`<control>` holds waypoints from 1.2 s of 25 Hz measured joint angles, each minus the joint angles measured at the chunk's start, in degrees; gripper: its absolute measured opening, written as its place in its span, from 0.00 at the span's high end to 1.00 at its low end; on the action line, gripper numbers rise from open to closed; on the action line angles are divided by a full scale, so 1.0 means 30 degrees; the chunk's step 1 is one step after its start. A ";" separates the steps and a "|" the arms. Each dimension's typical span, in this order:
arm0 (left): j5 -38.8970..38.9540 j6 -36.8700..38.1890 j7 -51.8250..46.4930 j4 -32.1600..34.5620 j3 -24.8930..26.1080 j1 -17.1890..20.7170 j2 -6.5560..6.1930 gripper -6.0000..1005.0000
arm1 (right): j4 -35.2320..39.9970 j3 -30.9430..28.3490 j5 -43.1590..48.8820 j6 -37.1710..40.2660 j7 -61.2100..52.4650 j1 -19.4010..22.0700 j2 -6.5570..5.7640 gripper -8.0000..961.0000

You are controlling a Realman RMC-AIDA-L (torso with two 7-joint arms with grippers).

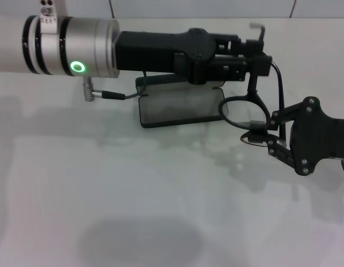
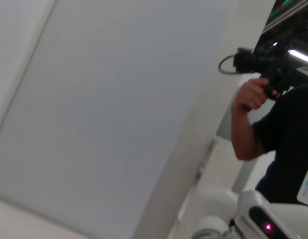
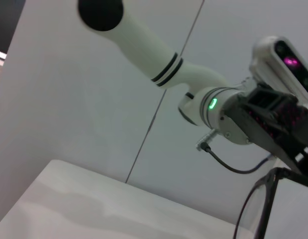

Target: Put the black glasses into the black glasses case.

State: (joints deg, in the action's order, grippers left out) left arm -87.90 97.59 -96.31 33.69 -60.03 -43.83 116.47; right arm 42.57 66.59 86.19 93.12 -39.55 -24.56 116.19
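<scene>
The black glasses (image 1: 245,114) hang in the air at the right, one rounded lens plainly seen. My left gripper (image 1: 255,62) reaches across from the left and is partly open at the upper end of a temple arm. My right gripper (image 1: 262,137) comes in from the right and is shut on the lower part of the frame. The black glasses case (image 1: 177,105) lies open on the table behind and to the left of the glasses, its back part hidden by my left arm. The glasses (image 3: 263,209) also show in the right wrist view, under my left gripper (image 3: 285,149).
The white table (image 1: 133,194) spreads out in front of the case. A cable (image 1: 110,95) hangs from my left wrist near the case's left end. In the left wrist view a person (image 2: 278,129) stands by the wall.
</scene>
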 joint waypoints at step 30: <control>-0.4662 -0.3122 -0.2451 -0.0499 0.1786 -0.0683 0.0520 0.49 | -0.0096 0.0565 -0.3470 0.7918 0.7473 0.2171 -0.0071 0.88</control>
State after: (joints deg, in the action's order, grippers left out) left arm -101.88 88.23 -103.67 32.19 -54.67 -45.88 118.03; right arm 42.28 68.28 75.78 116.87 -17.13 -18.05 115.98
